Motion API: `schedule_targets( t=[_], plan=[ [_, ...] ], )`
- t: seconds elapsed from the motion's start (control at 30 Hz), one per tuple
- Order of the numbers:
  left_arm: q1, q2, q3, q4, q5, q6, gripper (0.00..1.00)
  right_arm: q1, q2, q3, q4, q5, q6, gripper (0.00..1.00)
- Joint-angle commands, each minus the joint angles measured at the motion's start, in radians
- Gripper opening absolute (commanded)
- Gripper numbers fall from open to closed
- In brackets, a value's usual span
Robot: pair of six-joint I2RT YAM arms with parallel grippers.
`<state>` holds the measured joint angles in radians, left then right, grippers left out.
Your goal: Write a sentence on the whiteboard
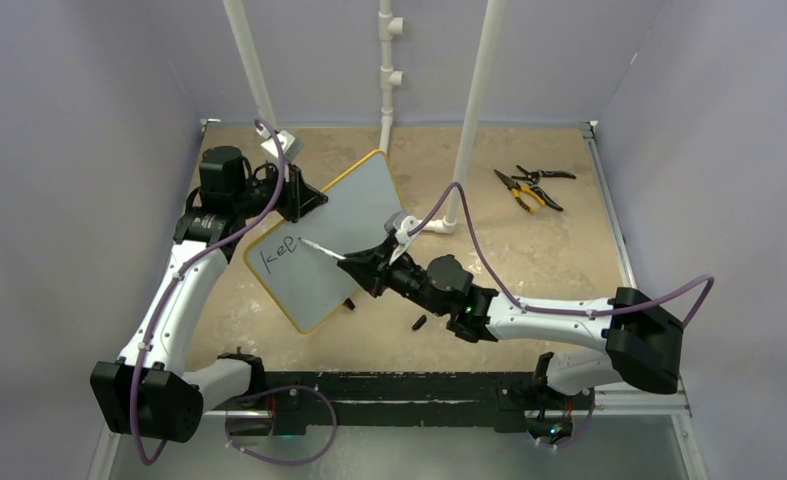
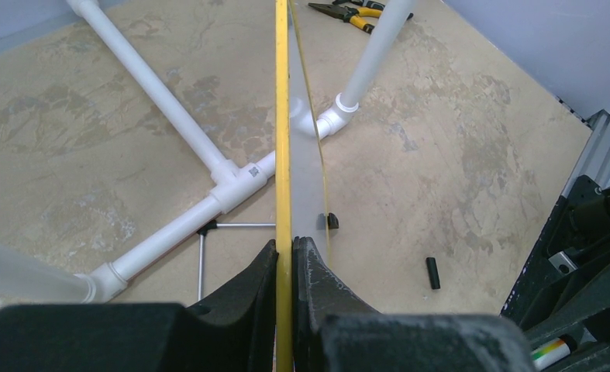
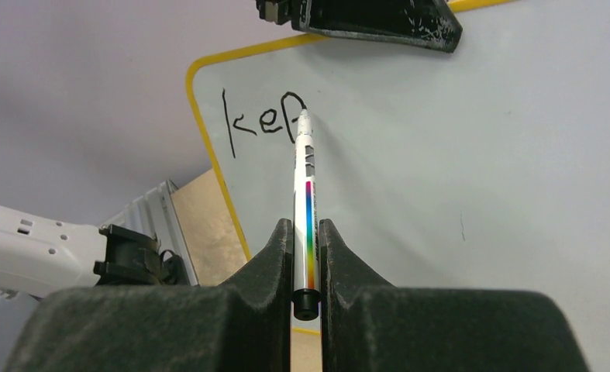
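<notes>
The whiteboard [image 1: 354, 215], pale grey with a yellow frame, is held tilted above the table. My left gripper [image 1: 304, 198] is shut on its upper left edge; in the left wrist view the fingers [image 2: 284, 246] pinch the yellow frame [image 2: 283, 116] edge-on. The sentence [image 3: 259, 124] stands as black letters "ke" plus one more stroked letter near the board's left end [image 1: 281, 252]. My right gripper [image 3: 307, 225] is shut on a white marker [image 3: 308, 186] with a rainbow stripe. The marker's tip touches the top of the last letter [image 3: 300, 108]. In the top view the right gripper [image 1: 364, 262] sits at the board's lower right with the marker [image 1: 321, 248] across it.
Pliers with yellow-black handles [image 1: 529, 187] lie at the back right. White PVC pipes [image 1: 474, 110] rise behind the board, with joints on the table [image 2: 232, 178]. A small black marker cap [image 1: 419, 322] lies near the right forearm [image 2: 433, 273]. A black board foot [image 2: 332, 221] shows.
</notes>
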<state>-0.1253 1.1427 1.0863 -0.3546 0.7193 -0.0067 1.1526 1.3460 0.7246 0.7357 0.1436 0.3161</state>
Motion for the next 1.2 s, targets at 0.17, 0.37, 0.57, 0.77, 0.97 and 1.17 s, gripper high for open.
schedule_targets(
  t=[0.17,0.37,0.57,0.77,0.97,1.17],
  plan=[
    [0.006,-0.004,-0.007,0.032,0.02,0.027,0.0,-0.002,0.018,0.046,0.058,0.019,-0.03,0.0],
    [0.006,-0.004,-0.009,0.034,0.023,0.028,0.0,-0.002,0.035,0.059,0.075,0.014,-0.035,0.0],
    [0.007,-0.004,-0.009,0.034,0.023,0.027,0.0,-0.001,0.058,0.074,0.079,0.02,-0.035,0.0],
    [0.007,-0.003,-0.009,0.035,0.023,0.028,0.0,-0.002,0.06,0.068,0.041,0.041,-0.024,0.0],
    [0.007,-0.004,-0.008,0.034,0.023,0.028,0.0,-0.001,0.042,0.033,-0.006,0.04,-0.001,0.0],
    [0.009,-0.006,-0.007,0.034,0.025,0.027,0.0,-0.001,0.048,0.011,-0.051,0.021,0.035,0.0]
  ],
)
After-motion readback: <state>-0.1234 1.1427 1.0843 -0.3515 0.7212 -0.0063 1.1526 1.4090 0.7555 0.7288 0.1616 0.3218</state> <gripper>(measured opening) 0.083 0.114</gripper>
